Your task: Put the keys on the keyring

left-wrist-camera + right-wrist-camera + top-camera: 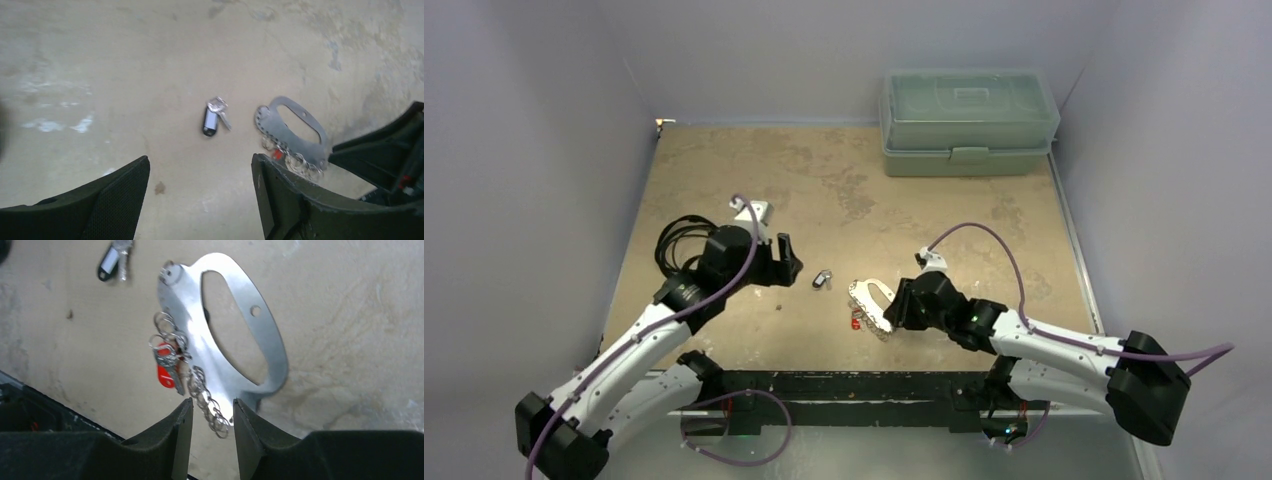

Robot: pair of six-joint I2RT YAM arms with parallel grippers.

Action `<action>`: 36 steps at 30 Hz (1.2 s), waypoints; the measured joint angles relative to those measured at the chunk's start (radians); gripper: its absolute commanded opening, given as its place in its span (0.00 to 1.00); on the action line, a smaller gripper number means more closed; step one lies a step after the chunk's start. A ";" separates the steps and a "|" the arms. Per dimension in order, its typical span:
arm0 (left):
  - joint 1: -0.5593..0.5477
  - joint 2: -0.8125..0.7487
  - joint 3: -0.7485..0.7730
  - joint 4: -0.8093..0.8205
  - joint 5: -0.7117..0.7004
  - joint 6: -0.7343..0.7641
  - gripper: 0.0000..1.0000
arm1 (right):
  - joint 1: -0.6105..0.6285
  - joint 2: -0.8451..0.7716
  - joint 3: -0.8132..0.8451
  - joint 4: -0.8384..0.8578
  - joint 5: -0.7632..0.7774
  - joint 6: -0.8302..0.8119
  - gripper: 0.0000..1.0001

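The keyring [871, 297] [285, 132] [182, 300], a flat silvery plate with an oval cut-out, sits mid-table, its near end slightly raised. My right gripper [894, 308] [212, 402] is part open at that near end, with nothing between its fingers. A red-headed key [165, 375] [856, 322] [276, 154] hangs from a ring on the scalloped edge. A dark-headed key [822, 279] [211, 121] [107, 265] lies loose on the table left of the plate, a silvery key [122, 262] beside it. My left gripper [789, 262] [200, 160] is open just left of them, holding nothing.
A grey-green lidded plastic box [969, 120] stands at the back right. A black coiled cable [679, 240] lies behind my left arm. Walls close in the table on three sides.
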 measured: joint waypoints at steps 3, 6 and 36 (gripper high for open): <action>-0.077 0.073 -0.005 0.032 0.050 -0.048 0.70 | 0.000 -0.021 -0.045 -0.033 -0.005 0.023 0.35; -0.167 0.100 -0.028 0.095 0.077 -0.080 0.66 | 0.000 -0.068 -0.064 -0.055 -0.008 0.036 0.32; -0.875 0.827 0.188 0.330 -0.412 -0.169 0.34 | 0.000 -0.357 -0.068 -0.277 0.215 0.151 0.21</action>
